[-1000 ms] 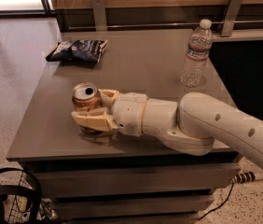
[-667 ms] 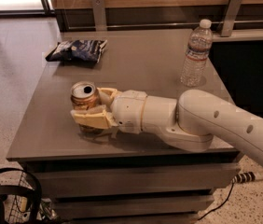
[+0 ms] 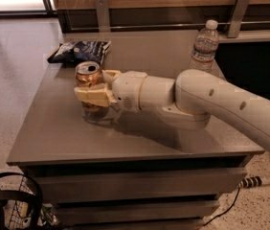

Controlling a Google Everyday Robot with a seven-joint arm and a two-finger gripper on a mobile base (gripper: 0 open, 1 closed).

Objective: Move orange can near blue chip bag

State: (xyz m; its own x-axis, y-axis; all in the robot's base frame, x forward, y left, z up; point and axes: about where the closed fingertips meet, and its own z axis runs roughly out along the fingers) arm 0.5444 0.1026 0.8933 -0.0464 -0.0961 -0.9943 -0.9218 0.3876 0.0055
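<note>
Item: small orange-gold metal drink can with a silver top (image 3: 88, 74), upright, held between the two cream fingers of the parallel-jaw gripper (image 3: 91, 84), which is closed on its sides, one finger (image 3: 93, 95) across the near face and the other behind. Carrier: white jointed robot arm (image 3: 211, 99), reaching in from the right, low over the grey tabletop (image 3: 49, 133). Change: a second ago the can stood further towards the near edge in the same grasp; it now sits higher in the view and closer to the back left corner, and by the dark patch beneath it, it appears lifted a little off the surface, though contact cannot be ruled out. Target: flat dark blue wrinkled foil chip bag (image 3: 80, 51), at the back left of the table, unmoved, now just beyond the can but not touching it. Bystander: clear plastic water bottle (image 3: 204, 47), back right, well apart. Assessment: carry still under way; setting down and release remain.
</note>
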